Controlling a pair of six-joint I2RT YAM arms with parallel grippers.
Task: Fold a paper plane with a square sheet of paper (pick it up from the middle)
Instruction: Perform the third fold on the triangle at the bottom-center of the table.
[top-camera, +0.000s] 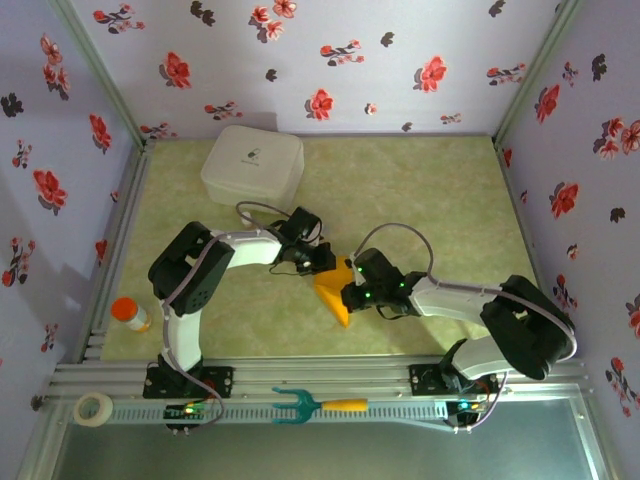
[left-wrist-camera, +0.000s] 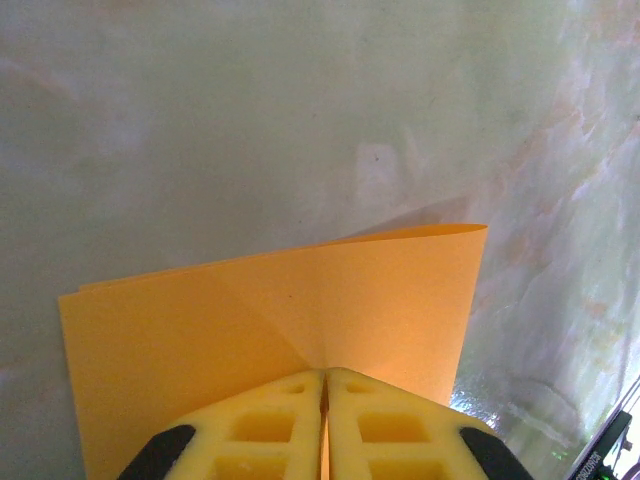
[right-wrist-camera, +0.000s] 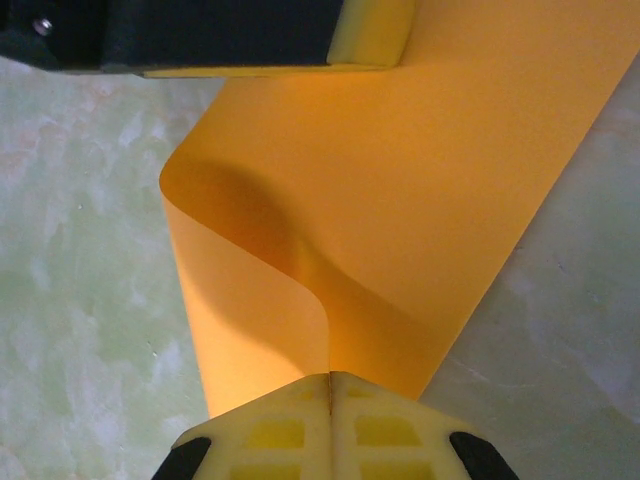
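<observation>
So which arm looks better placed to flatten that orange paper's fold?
Probably right: the right end effector pinches the curled-over flap of the paper, while the left end effector clamps a flatter part.

Soft, even light from above fills the overhead view, leaving only faint shadows on the worktop (top-camera: 420, 180). Up close, the paper plane (right-wrist-camera: 420, 180) glows saturated orange with a dark shadow inside its curl. Pale glare washes the slightly blurred worktop beyond it.
</observation>
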